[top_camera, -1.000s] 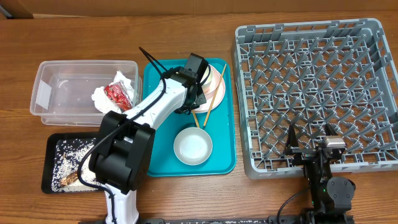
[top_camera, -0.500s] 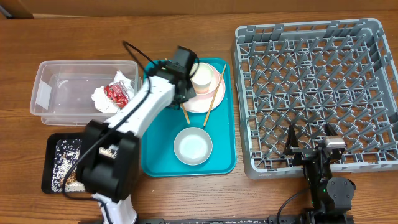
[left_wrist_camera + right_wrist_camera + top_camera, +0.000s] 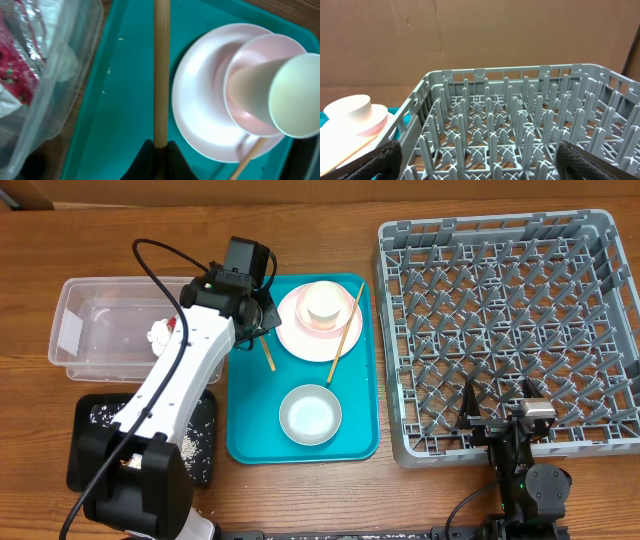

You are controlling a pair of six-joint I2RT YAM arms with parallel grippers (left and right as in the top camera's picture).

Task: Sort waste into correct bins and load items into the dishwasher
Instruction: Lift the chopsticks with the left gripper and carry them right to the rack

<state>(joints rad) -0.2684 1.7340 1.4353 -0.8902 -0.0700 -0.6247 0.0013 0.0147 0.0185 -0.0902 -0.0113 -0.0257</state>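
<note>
At the counter's front-left corner, one black tray (image 3: 85, 442) is holding scattered crumbs (image 3: 196, 446), while one clear tub (image 3: 100, 305) behind it, along the left edge, is containing one white napkin (image 3: 158, 333) and one red wrapper (image 3: 13, 75). The left arm is stretching from the front edge toward the back, its left gripper (image 3: 160, 148) clamping the first chopstick (image 3: 161, 75) over the teal tray (image 3: 245, 420), just beside one pink plate (image 3: 292, 338). One cream cup (image 3: 325, 302) is sitting on that plate, the second chopstick (image 3: 345, 332) is lying across it, and one bowl (image 3: 310, 413) is resting nearer the front. One grey dish rack (image 3: 500, 300) is filling the right side, where the right gripper (image 3: 500, 418) is waiting at the front edge, fingers spread wide apart.
</note>
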